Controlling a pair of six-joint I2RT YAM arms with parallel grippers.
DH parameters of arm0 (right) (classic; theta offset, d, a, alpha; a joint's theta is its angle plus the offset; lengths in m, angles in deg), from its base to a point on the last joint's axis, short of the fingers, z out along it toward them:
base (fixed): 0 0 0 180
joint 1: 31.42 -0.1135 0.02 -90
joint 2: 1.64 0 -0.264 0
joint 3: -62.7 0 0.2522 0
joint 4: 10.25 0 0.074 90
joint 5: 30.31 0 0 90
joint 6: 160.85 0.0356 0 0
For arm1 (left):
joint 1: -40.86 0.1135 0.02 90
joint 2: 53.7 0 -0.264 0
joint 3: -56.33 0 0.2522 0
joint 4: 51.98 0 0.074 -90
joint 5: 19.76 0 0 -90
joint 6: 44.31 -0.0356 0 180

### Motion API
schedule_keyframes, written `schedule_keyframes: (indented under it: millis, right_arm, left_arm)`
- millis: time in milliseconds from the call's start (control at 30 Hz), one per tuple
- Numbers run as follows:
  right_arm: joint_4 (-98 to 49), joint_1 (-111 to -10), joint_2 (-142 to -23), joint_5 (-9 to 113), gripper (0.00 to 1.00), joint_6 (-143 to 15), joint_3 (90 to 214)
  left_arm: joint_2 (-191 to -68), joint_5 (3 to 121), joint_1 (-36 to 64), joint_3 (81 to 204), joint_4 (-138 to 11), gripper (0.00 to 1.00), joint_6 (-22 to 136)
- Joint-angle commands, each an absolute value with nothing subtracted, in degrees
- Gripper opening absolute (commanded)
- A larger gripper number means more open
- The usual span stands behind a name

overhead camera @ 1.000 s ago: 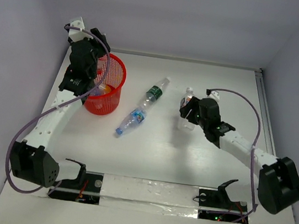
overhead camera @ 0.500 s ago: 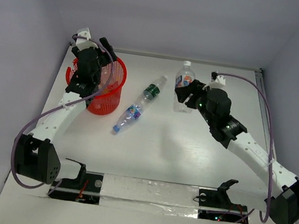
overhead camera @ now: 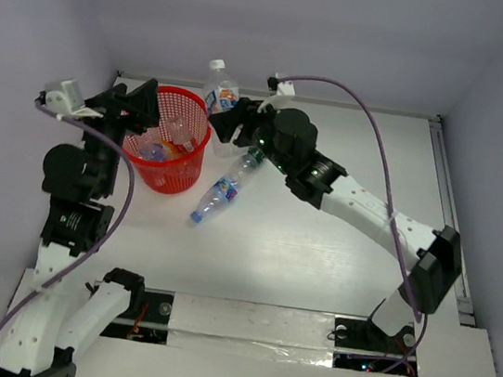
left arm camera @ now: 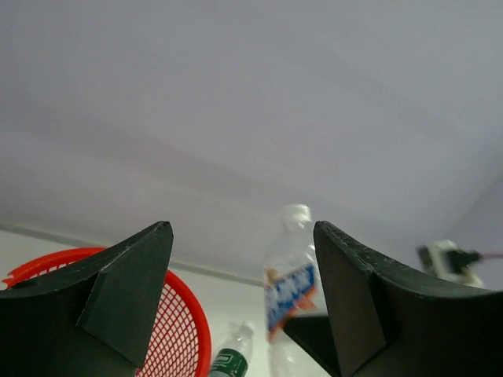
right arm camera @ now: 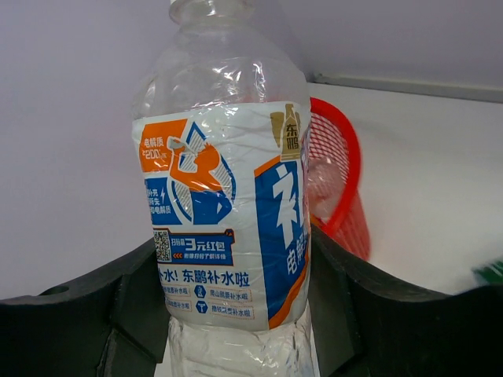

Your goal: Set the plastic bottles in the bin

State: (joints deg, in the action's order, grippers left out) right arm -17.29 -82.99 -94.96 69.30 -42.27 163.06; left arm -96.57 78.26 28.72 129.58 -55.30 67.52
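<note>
Bin [overhead camera: 177, 171], red mesh, sits far left on the white table [overhead camera: 316, 263], with a few bottles [overhead camera: 158, 150] inside. The right gripper [right arm camera: 232, 294] clamps an upright blue-and-orange bottle [overhead camera: 218, 90] beside the bin's right rim. The left gripper [left arm camera: 240, 236] hangs spread and empty at the left rim. A green-label bottle [overhead camera: 254, 157] and a blue-label bottle [overhead camera: 218, 193] lie end to end just right of the bin.

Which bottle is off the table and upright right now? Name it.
The orange-and-blue labelled bottle clamped in the right gripper; the green-labelled bottle and blue-labelled bottle lie flat on the table.
</note>
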Motion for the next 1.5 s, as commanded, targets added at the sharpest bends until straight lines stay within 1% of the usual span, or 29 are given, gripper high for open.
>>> schedule_keyframes:
  millis: [0,100,133,333,367,433,467,533,567,600,633,733,867,967,1000,1033,1067,1167,1200,1233,1267,1300,1333,1367,1400,1433,1467]
  right_arm:
    - [-9.95,-84.59,-100.77,66.81,0.47,-44.22,173.71]
    - [-8.54,-84.59,-109.20,66.20,0.47,-43.60,180.14]
    - [-8.80,-85.11,-111.40,66.19,0.47,-43.52,185.21]
    - [-12.58,-85.12,-128.89,65.58,0.49,-41.85,203.52]
    - [-14.59,-85.12,-130.74,65.49,0.51,-41.58,208.68]
    - [-16.79,-85.12,-135.40,65.14,0.57,-41.76,212.84]
    - [-17.67,-85.12,-136.02,64.96,0.67,-42.11,213.82]
    - [-17.25,-85.12,-134.99,64.96,0.76,-42.11,211.30]
    - [-14.37,-85.12,-133.76,65.05,0.80,-42.20,208.93]
    - [-12.78,-85.12,-132.35,65.31,0.87,-42.28,204.04]
    - [-11.54,-85.12,-129.90,65.40,0.88,-42.46,202.42]
    - [-11.00,-85.12,-127.16,66.10,0.89,-44.21,199.52]
    - [-7.50,-85.12,-120.93,66.28,0.89,-45.88,193.54]
    - [-7.93,-85.12,-119.16,67.07,0.89,-46.59,191.17]
    - [-7.32,-85.12,-117.15,67.25,0.87,-46.59,189.76]
    - [-5.92,-85.12,-116.00,67.42,0.84,-46.59,186.53]
    - [-5.21,-85.12,-114.51,67.68,0.83,-46.68,186.50]
    - [-2.67,-85.12,-107.05,70.31,0.57,-47.82,178.35]
    - [-2.22,-85.12,-104.76,72.85,0.39,-48.17,173.01]
    - [-2.04,-85.12,-99.78,74.35,0.30,-48.35,170.09]
    - [-1.86,-84.25,-97.21,75.67,0.17,-48.18,167.01]
    - [-1.77,-83.54,-94.48,77.86,0.12,-47.56,160.20]
    - [-1.86,-82.67,-91.76,78.75,0.08,-46.60,156.65]
    - [-2.38,-80.31,-86.25,79.28,0.04,-43.98,153.05]
    - [-2.30,-78.89,-83.32,79.55,0.03,-42.56,149.27]
    - [-2.21,-77.40,-80.51,79.47,0.02,-41.07,142.01]
    - [-1.86,-75.99,-74.83,79.29,0.02,-39.40,138.46]
  left_arm:
    - [-94.58,74.81,28.90,127.05,-58.18,0.69,66.97]
    - [-92.82,75.08,28.90,126.61,-58.44,0.69,65.38]
    - [-92.55,74.99,28.90,126.69,-58.44,0.69,65.03]
    - [-90.88,73.76,28.90,123.72,-57.13,0.69,64.32]
    - [-90.96,73.59,28.90,123.36,-56.95,0.69,64.41]
    - [-91.40,73.58,28.90,123.53,-57.30,0.69,64.33]
    - [-91.40,74.02,28.90,123.62,-57.47,0.69,64.06]
    - [-91.32,74.29,28.90,123.71,-57.48,0.69,63.89]
    - [-91.14,74.20,28.90,123.71,-57.48,0.69,63.80]
    - [-90.79,74.03,28.90,123.62,-57.30,0.69,63.80]
    - [-90.79,73.85,29.43,123.36,-57.04,0.69,63.80]
    - [-91.31,72.97,29.43,123.27,-56.60,0.68,63.97]
    - [-93.42,68.42,29.43,123.44,-55.55,0.66,64.76]
    - [-94.13,67.70,29.43,123.36,-54.84,0.62,65.29]
    - [-94.30,67.52,29.43,123.18,-54.49,0.58,65.47]
    - [-94.91,66.82,29.43,123.44,-54.40,0.57,65.47]
    - [-95.61,66.12,29.43,123.88,-54.66,0.56,65.55]
    - [-99.83,62.97,29.43,126.43,-56.15,0.49,66.17]
    - [-100.97,62.25,29.43,126.87,-56.07,0.44,66.52]
    - [-102.98,61.72,29.43,127.48,-55.90,0.41,67.04]
    - [-104.14,61.02,29.43,127.92,-56.24,0.38,67.31]
    - [-106.58,60.84,27.78,128.62,-56.77,0.33,67.40]
    - [-107.74,60.93,26.80,130.11,-57.12,0.30,67.14]
    - [-109.06,62.15,25.66,130.90,-58.17,0.26,66.96]
    - [-110.37,63.81,21.91,131.96,-58.96,0.15,66.61]
    - [-113.17,65.66,19.52,134.32,-59.84,0.12,65.13]
    - [-115.03,70.11,17.06,135.82,-61.85,0.10,64.16]
